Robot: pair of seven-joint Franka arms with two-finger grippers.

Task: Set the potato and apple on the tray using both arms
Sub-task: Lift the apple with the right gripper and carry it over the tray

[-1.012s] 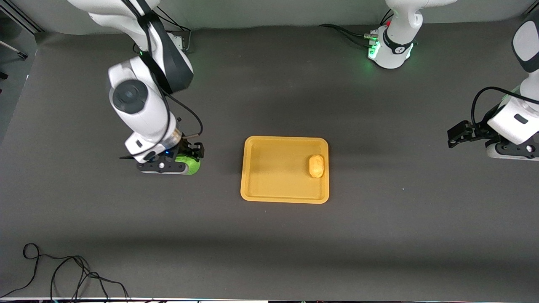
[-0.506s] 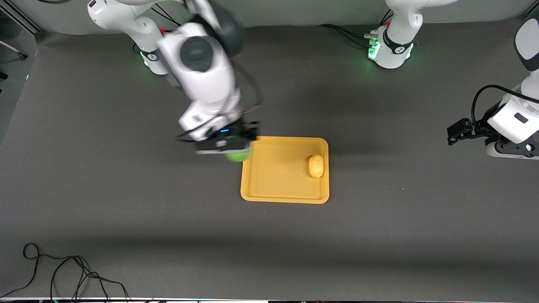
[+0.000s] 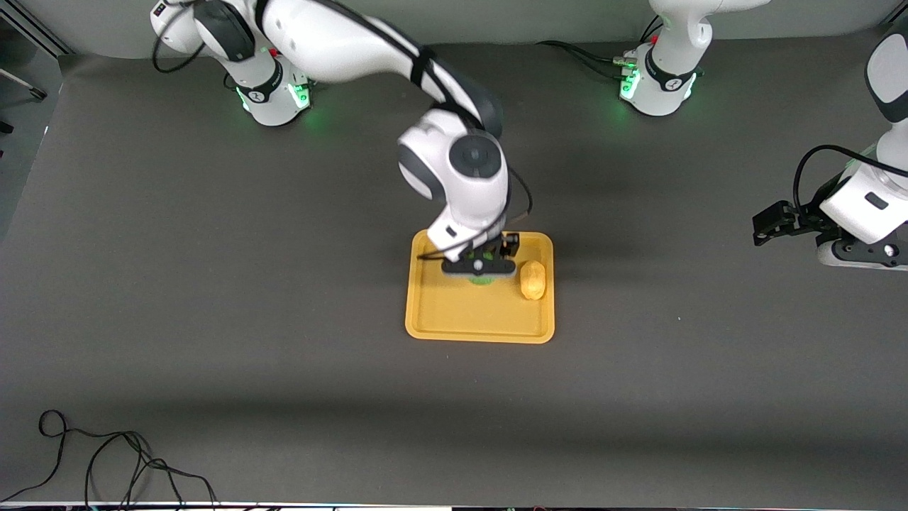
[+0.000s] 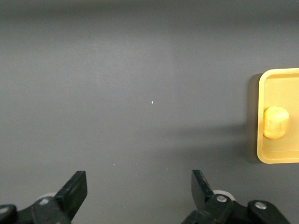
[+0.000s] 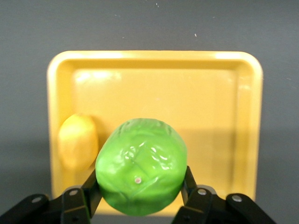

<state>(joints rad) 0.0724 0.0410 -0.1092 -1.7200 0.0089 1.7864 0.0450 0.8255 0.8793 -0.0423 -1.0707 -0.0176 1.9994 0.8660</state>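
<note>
Right gripper (image 3: 479,268) clamps the apple (image 5: 141,165) over the tray (image 3: 433,312); lower it clear of the potato (image 3: 533,279) before releasing; left gripper (image 4: 138,193) waits wide open.

Even overhead light — soft shadows, sharp focus.

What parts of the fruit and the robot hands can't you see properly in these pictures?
- Front view: the apple is mostly hidden under the right gripper; only a green sliver shows.
- Right wrist view: the apple covers part of the tray, so whether it touches the floor is unclear.
- Right wrist view: the potato is in full view beside the apple.
- Left wrist view: the open left gripper and tray are cut off by edges.
</note>
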